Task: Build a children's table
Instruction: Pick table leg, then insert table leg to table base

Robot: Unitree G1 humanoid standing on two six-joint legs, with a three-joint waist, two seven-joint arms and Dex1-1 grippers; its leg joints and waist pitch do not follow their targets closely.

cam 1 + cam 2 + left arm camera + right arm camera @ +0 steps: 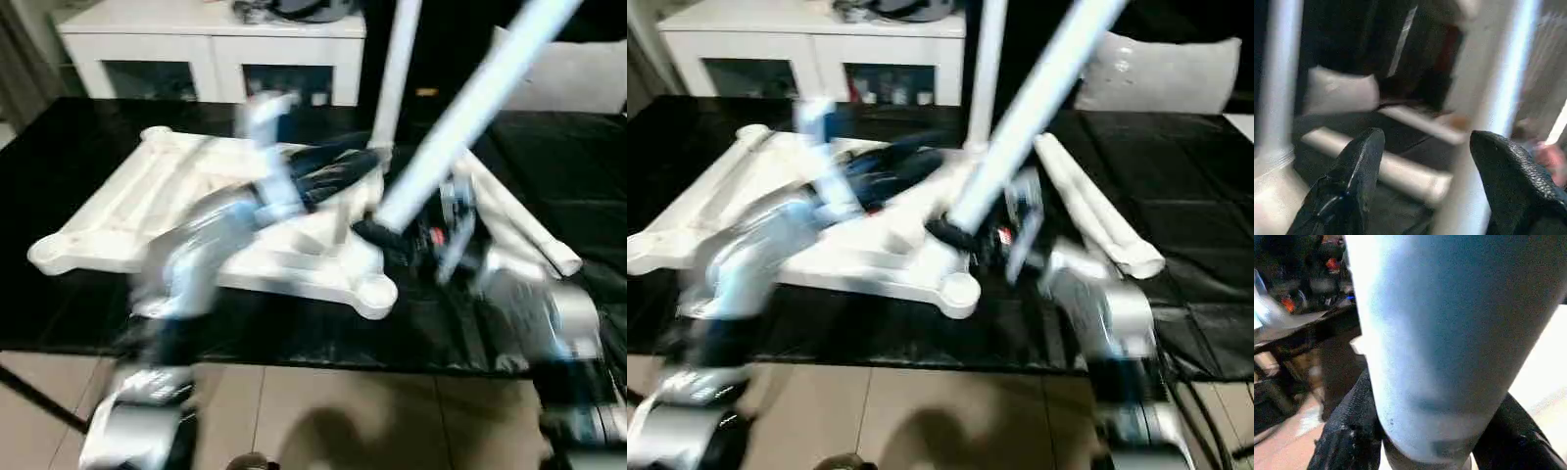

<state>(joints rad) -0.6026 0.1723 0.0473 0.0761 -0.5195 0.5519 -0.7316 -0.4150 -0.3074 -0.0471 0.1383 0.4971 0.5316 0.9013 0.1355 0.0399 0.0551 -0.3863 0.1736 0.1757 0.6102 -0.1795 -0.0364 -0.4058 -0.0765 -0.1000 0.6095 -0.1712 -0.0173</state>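
The white table top lies upside down, ribs up, on the black surface. One white leg stands upright in the far right corner socket. My right gripper is shut on a second leg, holding it tilted just above the near right corner socket; in the right wrist view its fingers hug the tube. Two more legs lie side by side right of the top. My left gripper hovers high over the top's right side, open, its fingers apart beside the tilted leg.
A white cabinet with glass doors stands behind the black surface. A grey cushion rests at the back right. The black surface's near edge drops to a tiled floor.
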